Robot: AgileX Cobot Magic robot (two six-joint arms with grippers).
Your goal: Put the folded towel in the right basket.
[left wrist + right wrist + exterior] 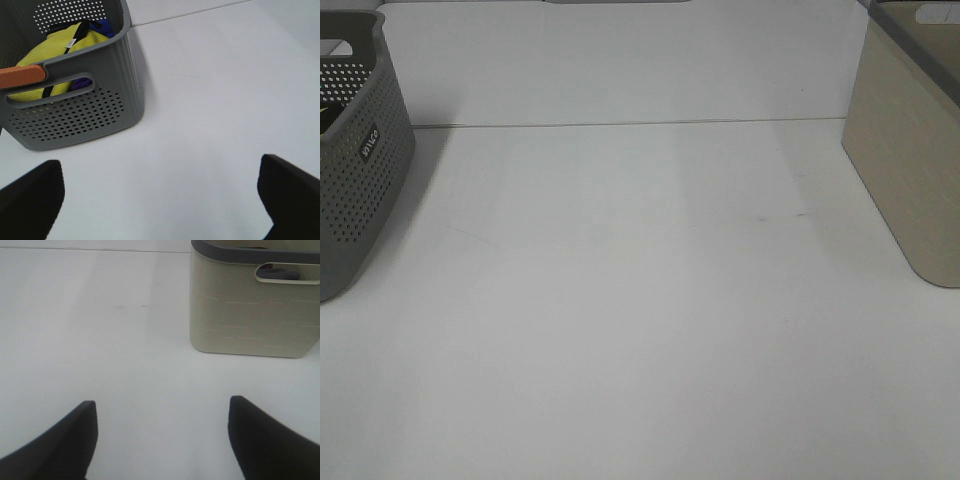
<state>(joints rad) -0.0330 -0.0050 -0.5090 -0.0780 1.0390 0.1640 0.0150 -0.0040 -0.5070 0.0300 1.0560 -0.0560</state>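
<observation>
The right basket (910,170) is beige with a grey rim and stands at the table's right edge. It also shows in the right wrist view (250,315), where something grey (280,274) shows through its handle slot. No folded towel lies on the white table (640,300). A yellow fabric bundle (55,55) with a black strap lies in the grey basket; I cannot tell if it is the towel. My left gripper (160,175) is open and empty above the table near the grey basket. My right gripper (162,410) is open and empty, short of the beige basket.
A grey perforated basket (360,170) stands at the table's left edge. In the left wrist view it (75,115) has an orange grip (22,76) on its rim and a blue-purple item (82,82) inside. Neither arm shows in the exterior high view.
</observation>
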